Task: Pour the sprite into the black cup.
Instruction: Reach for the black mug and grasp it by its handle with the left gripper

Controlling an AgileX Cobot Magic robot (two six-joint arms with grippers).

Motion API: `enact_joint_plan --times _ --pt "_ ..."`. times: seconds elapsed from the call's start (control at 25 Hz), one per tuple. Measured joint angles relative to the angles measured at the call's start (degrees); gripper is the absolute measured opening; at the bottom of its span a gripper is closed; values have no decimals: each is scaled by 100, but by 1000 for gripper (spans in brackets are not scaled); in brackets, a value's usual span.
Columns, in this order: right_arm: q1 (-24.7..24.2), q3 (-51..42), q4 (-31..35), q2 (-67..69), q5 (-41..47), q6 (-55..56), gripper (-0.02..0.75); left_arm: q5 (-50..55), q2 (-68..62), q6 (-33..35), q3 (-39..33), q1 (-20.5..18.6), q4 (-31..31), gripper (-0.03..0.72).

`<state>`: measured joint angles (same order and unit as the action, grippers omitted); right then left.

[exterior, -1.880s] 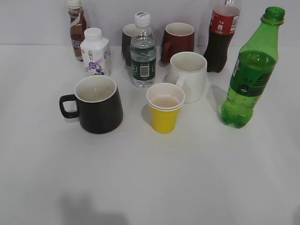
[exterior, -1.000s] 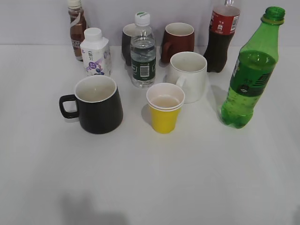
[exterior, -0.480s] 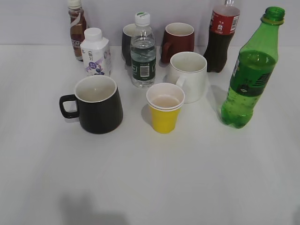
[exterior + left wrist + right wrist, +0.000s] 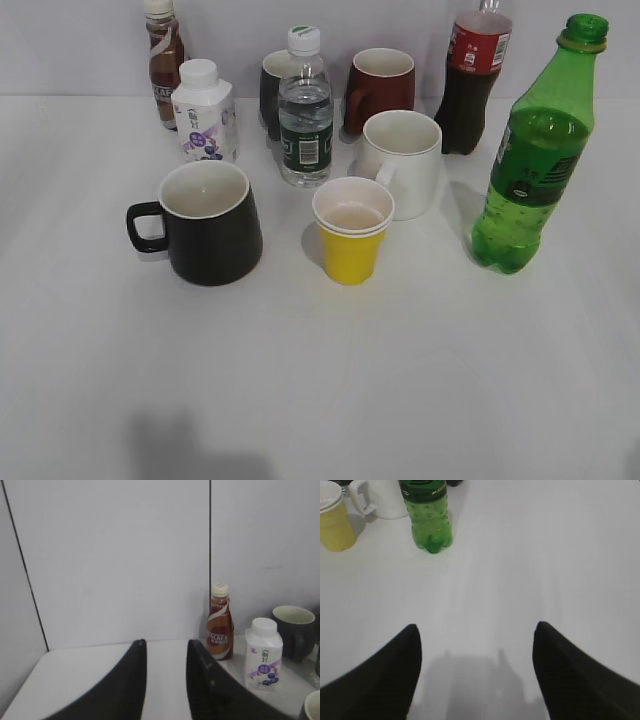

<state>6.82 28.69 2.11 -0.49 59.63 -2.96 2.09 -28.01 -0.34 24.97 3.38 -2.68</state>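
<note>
My right tool hangs over bare white table with its two dark fingers spread wide and nothing between them; ahead of it and off to its left stands the sprite, upright on the table, well apart from my fingers, its green base and dark label band in my right wrist view. Just left of the bottle from there sit a white mug and, nearer the edge of that view, a yellow paper cup. My left tool has its fingers drawn fairly narrow, a slim gap between them and nothing in it, held above the table's far left corner facing a pale panelled wall. Beyond it to its right stand a brown drink bottle, a small white carton bottle and a dark mug. Neither tool shows in the exterior view, where the black cup stands upright at the front left with its handle pointing left, the yellow cup between it and the sprite on the far right; a water bottle, a dark red mug and a cola bottle stand behind
</note>
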Motion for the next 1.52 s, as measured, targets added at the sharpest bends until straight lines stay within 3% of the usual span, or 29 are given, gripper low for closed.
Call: enact_joint_plan --times 0.36,0.72,0.96,1.4,1.52 --pt "0 0 1 0 0 0 519 -2126 -2626 0 -14 65 -36 232" --pt "0 0 12 0 0 0 519 -4503 -4885 -2 -1172 1305 -187 261" --pt "0 0 12 0 0 0 519 -5774 -6022 -2 -1292 1692 -735 341" --pt "0 0 12 0 0 0 519 -6401 -6979 -2 -868 1703 -465 350" --pt "0 0 12 0 0 0 519 -6384 -7223 -2 -588 1703 -465 318"
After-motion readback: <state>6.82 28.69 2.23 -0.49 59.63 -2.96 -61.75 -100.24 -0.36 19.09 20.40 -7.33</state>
